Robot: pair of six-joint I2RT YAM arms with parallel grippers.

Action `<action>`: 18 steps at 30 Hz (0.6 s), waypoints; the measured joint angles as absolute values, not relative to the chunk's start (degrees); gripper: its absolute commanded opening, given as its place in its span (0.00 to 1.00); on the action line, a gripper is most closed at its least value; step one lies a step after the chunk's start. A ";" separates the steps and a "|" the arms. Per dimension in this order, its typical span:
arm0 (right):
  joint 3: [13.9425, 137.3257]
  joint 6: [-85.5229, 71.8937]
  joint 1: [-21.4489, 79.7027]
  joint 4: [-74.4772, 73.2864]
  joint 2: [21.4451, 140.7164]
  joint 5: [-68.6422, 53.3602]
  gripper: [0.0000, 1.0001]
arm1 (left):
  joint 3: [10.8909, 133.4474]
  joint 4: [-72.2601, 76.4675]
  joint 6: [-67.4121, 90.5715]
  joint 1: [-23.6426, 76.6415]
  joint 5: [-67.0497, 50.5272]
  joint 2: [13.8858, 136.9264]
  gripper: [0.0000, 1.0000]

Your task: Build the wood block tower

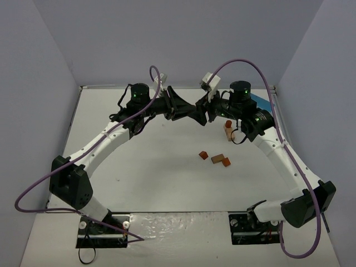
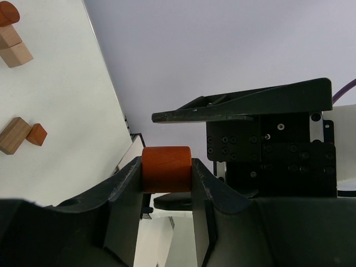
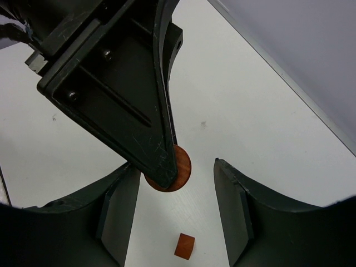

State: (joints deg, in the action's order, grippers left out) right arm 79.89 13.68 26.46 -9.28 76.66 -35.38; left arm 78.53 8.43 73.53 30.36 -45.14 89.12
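Observation:
An orange-red wooden cylinder is held above the table, with my left gripper shut on its flat ends. My right gripper faces it head-on. Its jaws stand open above and below the cylinder, with gaps on both sides. In the top view the two grippers meet at the back centre. The wood block tower stands just right of them: tan blocks with a reddish round-topped piece on top.
Three loose blocks lie mid-table: a small orange one, a tan one and another orange one. A light blue box sits behind the right arm. Walls enclose the table on three sides.

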 measured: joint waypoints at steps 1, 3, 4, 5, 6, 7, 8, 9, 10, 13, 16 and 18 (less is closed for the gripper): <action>79.93 13.61 26.46 -9.09 76.66 -35.38 0.50 | 78.54 8.43 73.52 30.40 -45.18 89.12 0.01; 79.94 13.55 26.46 -8.93 76.66 -35.38 0.45 | 78.56 8.43 73.51 30.50 -45.23 89.13 0.01; 79.94 13.52 26.46 -8.91 76.66 -35.39 0.43 | 78.59 8.43 73.50 30.52 -45.23 89.14 0.01; 79.94 13.44 26.46 -8.88 76.66 -35.46 0.40 | 78.62 8.44 73.49 30.55 -45.20 89.14 0.01; 79.94 13.25 26.46 -8.86 76.66 -35.69 0.36 | 78.68 8.49 73.47 30.59 -45.08 89.14 0.01; 79.94 13.21 26.56 -8.83 76.66 -35.84 0.32 | 78.75 8.47 73.47 30.59 -45.06 89.14 0.01; 79.94 13.17 26.65 -8.80 76.66 -35.99 0.29 | 78.83 8.45 73.47 30.59 -45.04 89.14 0.01; 79.94 13.25 26.68 -8.81 76.66 -36.13 0.25 | 78.90 8.44 73.48 30.59 -44.99 89.14 0.01; 79.94 13.34 26.70 -8.81 76.66 -36.25 0.21 | 78.96 8.43 73.51 30.59 -44.95 89.14 0.01; 79.94 13.59 26.70 -8.79 76.66 -36.29 0.05 | 78.98 8.43 73.60 30.59 -44.93 89.14 0.14; 79.89 13.61 26.70 -8.79 76.64 -36.27 0.00 | 78.98 8.42 73.58 30.59 -44.90 89.14 0.30; 79.64 13.59 26.70 -8.54 76.62 -36.26 0.00 | 78.97 8.31 73.54 30.59 -44.77 89.14 0.40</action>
